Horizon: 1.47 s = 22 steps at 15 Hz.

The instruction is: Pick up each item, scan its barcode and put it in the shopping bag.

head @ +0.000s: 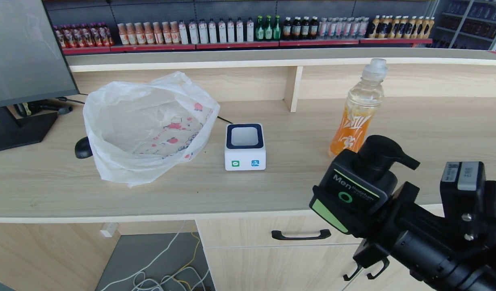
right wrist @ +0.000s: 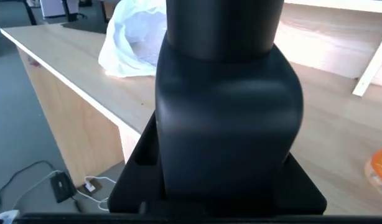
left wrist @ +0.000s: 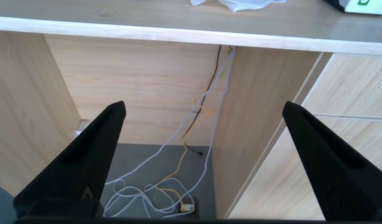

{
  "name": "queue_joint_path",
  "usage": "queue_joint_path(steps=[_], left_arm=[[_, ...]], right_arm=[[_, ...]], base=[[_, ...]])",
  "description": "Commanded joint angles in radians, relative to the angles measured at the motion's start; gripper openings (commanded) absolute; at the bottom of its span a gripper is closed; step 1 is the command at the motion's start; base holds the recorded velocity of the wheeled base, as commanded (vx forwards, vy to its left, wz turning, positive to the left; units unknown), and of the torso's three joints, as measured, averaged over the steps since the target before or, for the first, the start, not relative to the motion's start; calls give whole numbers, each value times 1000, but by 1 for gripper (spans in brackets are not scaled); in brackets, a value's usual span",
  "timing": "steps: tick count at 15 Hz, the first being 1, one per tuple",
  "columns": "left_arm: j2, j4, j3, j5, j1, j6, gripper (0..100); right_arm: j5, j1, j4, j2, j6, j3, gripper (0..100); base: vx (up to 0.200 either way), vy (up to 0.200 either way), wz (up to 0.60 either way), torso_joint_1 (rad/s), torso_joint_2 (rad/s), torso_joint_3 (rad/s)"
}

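My right gripper is shut on a black pump bottle with a green stripe, held tilted above the counter's front edge at the right. The same bottle looms close in the right wrist view. A white scanner with a dark-rimmed window sits mid-counter. Left of it a white plastic shopping bag lies with its mouth open. An orange drink bottle stands upright behind the pump bottle. My left gripper hangs open and empty above the counter edge, facing the cabinet recess.
A monitor and a black mouse occupy the counter's left end. A raised wooden shelf with an upright divider runs along the back. Drawers with a black handle lie under the counter, and cables lie in the recess.
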<state>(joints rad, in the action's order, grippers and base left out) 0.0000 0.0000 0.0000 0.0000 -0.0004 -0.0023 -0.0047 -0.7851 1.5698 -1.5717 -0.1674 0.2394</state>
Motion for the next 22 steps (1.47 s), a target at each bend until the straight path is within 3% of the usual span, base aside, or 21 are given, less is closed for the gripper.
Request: queue_joint_path(steps=[1,3,6,12,14,22], left_arm=[[0,0,0,0,0,-1,100],[0,0,0,0,0,-1,100],[0,0,0,0,0,-1,100],[0,2,0,0,-1,13,100],[0,2,0,0,-1,16,100],[0,0,0,0,-1,-1,100]], right_arm=[[-18,29,1,-10,32,1,0],[-86,37,1,7,128,9,0],[-101,43,1,56,192,-11,0],[-98,58,1,16,163,49,0],[-95,60,1,-13,143,110,0],[-93,60,1,-34,140,153,0]], base=[[0,0,0,0,0,0],[0,0,0,0,0,0],[0,0,0,0,0,0],[0,0,0,0,0,0],[0,200,0,7,0,2],[0,200,0,3,4,1]])
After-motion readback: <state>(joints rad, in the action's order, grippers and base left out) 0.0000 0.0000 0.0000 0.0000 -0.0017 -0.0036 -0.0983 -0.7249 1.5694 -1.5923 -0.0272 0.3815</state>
